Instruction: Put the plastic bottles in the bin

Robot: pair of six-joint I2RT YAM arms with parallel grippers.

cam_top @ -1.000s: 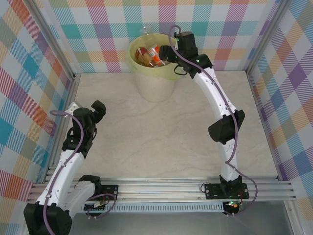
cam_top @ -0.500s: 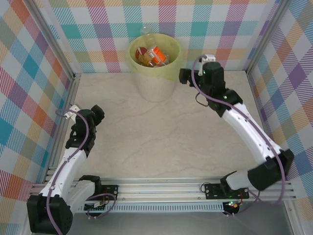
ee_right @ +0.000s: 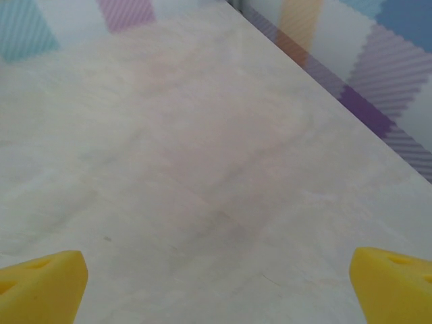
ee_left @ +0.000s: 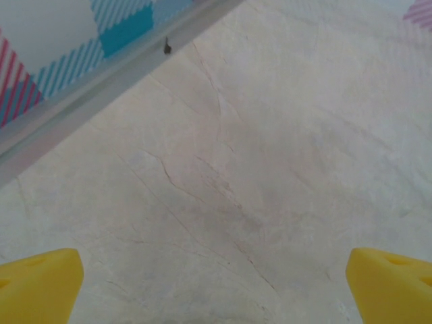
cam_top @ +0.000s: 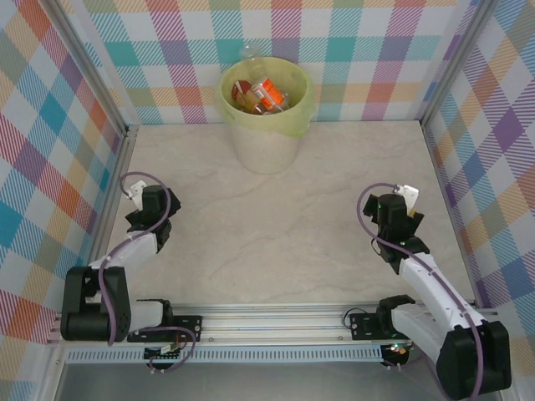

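So the bin (cam_top: 266,149) is sitting at the far edge of the table (cam_top: 276,234), right up against the plaid back wall (cam_top: 368,50), with its yellow-green bag (cam_top: 294,125) folding out over the rim. The plastic bottles (cam_top: 264,93) are lying piled up inside it, mostly orange and red labels as far as I'm seeing, all jumbled together. One clear bottle (cam_top: 248,52) is poking up at the far rim, and I honestly can't tell whether it's leaning inside the bin or standing just behind it.

Both arms are sitting folded low over the near half of the table, well apart from the bin and from each other. The left gripper (cam_top: 152,210) is hovering near the left side rail (cam_top: 113,192). In its wrist view the yellow fingertips (ee_left: 37,287) are showing at the two bottom corners, spread wide, with just marbled tabletop between them, so it's released and not grasping anything.

Same deal on the other side. The right gripper (cam_top: 393,213) is hanging over the table near the right wall, and its yellow tips (ee_right: 391,283) are sitting far apart with only table surface between them. Fully released too, not touching any bottle.
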